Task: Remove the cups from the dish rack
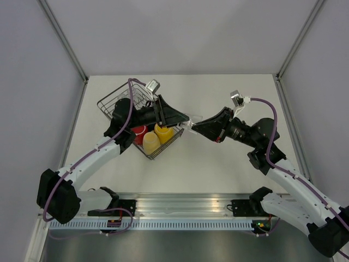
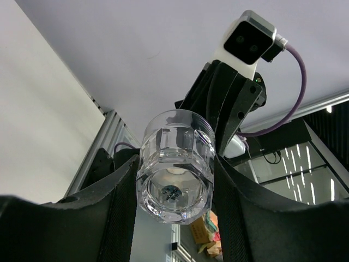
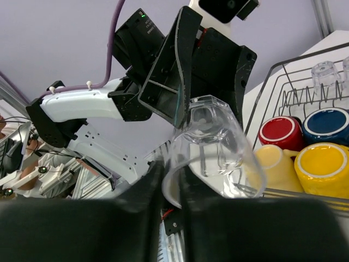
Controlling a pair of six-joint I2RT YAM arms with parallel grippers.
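Note:
A clear glass tumbler [image 1: 191, 121] [image 2: 175, 166] [image 3: 215, 147] hangs in the air just right of the dish rack [image 1: 109, 101] [image 3: 275, 90], held from both sides. My left gripper [image 1: 182, 118] [image 2: 174, 185] is shut on its body near the thick base. My right gripper [image 1: 195, 126] [image 3: 172, 180] is shut on the wall at its rim, one finger inside and one outside. In the rack stand a red mug [image 1: 139, 132] [image 3: 281, 132], a dark blue mug [image 3: 327, 124], an orange-yellow mug [image 1: 163, 131] [image 3: 325, 166] and a pale yellow mug [image 1: 151, 142] [image 3: 272, 164]. Another glass tumbler [image 3: 325, 76] sits further back in it.
The rack lies skewed at the table's far left, with the left arm [image 1: 98, 153] reaching across it. Bare white tabletop [image 1: 218, 158] spreads in front of and to the right of the rack. The right arm [image 1: 262, 136] comes in from the right side.

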